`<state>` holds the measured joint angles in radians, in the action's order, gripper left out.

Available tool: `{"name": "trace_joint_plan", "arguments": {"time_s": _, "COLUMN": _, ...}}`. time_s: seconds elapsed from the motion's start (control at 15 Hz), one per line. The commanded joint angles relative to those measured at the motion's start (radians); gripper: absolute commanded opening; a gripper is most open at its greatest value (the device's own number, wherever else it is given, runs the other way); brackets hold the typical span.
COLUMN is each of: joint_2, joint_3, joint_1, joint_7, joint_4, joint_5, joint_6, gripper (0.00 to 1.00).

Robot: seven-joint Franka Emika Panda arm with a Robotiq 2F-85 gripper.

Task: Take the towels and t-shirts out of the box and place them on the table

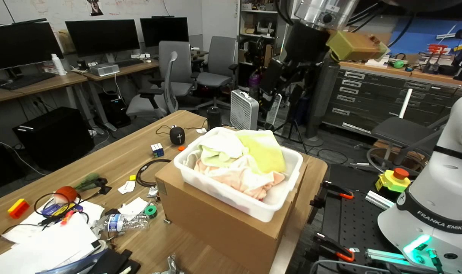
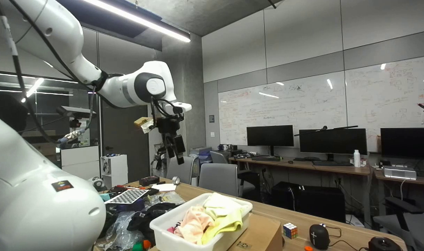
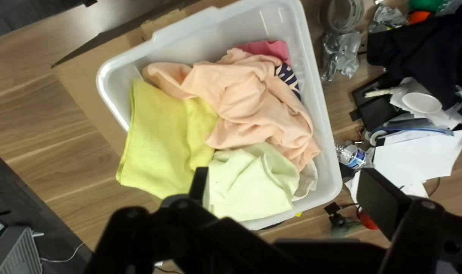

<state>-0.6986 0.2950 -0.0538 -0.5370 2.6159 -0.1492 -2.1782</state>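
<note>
The white plastic box (image 1: 223,198) stands on a cardboard carton and holds crumpled cloths; it also shows in an exterior view (image 2: 168,238) and the wrist view (image 3: 324,152). A yellow cloth (image 3: 158,140) hangs over one rim. A peach cloth (image 3: 250,102) lies in the middle and a pale green cloth (image 3: 250,186) beside it. A pink cloth (image 3: 270,48), a navy patterned cloth (image 3: 289,78) and a beige cloth (image 3: 308,179) partly show underneath. My gripper (image 3: 289,192) is open and empty, well above the box; it also shows in both exterior views (image 1: 282,95) (image 2: 176,153).
The cardboard carton (image 1: 219,224) raises the box above the wooden table (image 1: 200,251). A puzzle cube (image 1: 157,150), a black speaker (image 1: 177,135), a plastic bottle (image 1: 120,222) and papers (image 1: 52,243) lie on one side. Black cloth and plastic clutter (image 2: 149,216) lie on another side.
</note>
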Motion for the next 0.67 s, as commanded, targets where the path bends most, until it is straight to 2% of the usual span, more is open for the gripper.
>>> {"name": "trace_joint_plan", "arguments": {"time_s": 0.0, "joint_2": 0.135, "joint_3": 0.009, "joint_1": -0.029, "joint_7": 0.009, "joint_4": -0.116, "joint_5": 0.116, "joint_6": 0.000, "gripper": 1.00}}
{"name": "trace_joint_plan", "arguments": {"time_s": 0.33, "joint_2": 0.229, "joint_3": -0.034, "joint_1": 0.002, "joint_7": 0.086, "joint_4": -0.163, "joint_5": 0.214, "joint_6": 0.018, "gripper": 1.00}}
{"name": "trace_joint_plan", "arguments": {"time_s": 0.6, "joint_2": 0.297, "joint_3": -0.086, "joint_1": 0.029, "joint_7": 0.206, "joint_4": -0.199, "joint_5": 0.223, "joint_6": 0.032, "gripper": 1.00}}
